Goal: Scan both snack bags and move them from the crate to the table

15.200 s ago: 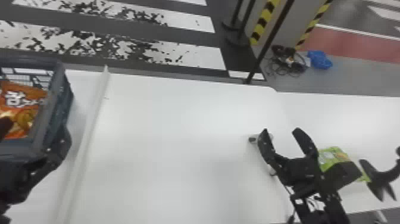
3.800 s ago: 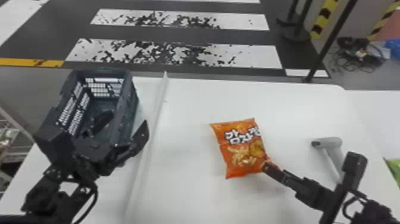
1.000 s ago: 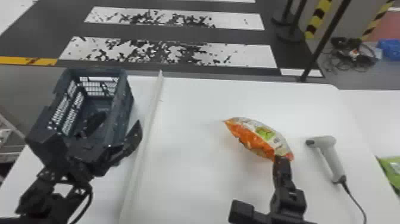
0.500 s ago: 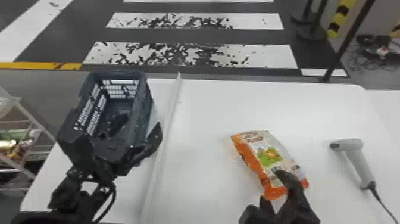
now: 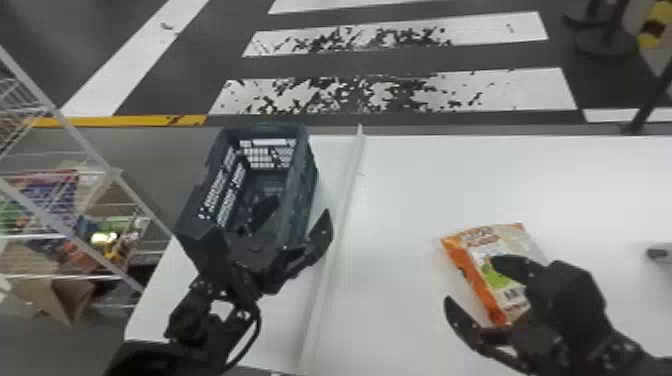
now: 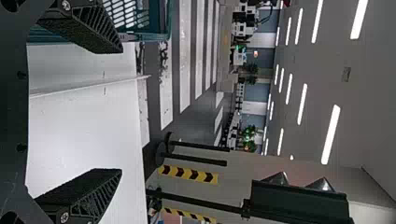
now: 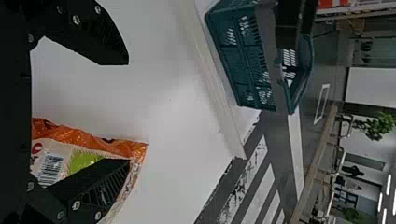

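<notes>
Lying on the table (image 5: pixel 415 200), a snack bag (image 5: pixel 480 247) sits beneath one finger of the right gripper (image 5: pixel 471 281), whose fingers stand spread; the left gripper (image 5: pixel 298 211), its fingers likewise parted, hangs at the near end of the crate (image 5: pixel 300 185).

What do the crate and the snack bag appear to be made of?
The crate looks like moulded matte plastic, judging by its grid of cut-out holes. The snack bag seems to be thin, glossy film, perhaps foil-lined, given its crinkled, shiny edge.

Wire rack (image 5: pixel 84 139) w/ goods (image 5: pixel 52 192), L
</notes>
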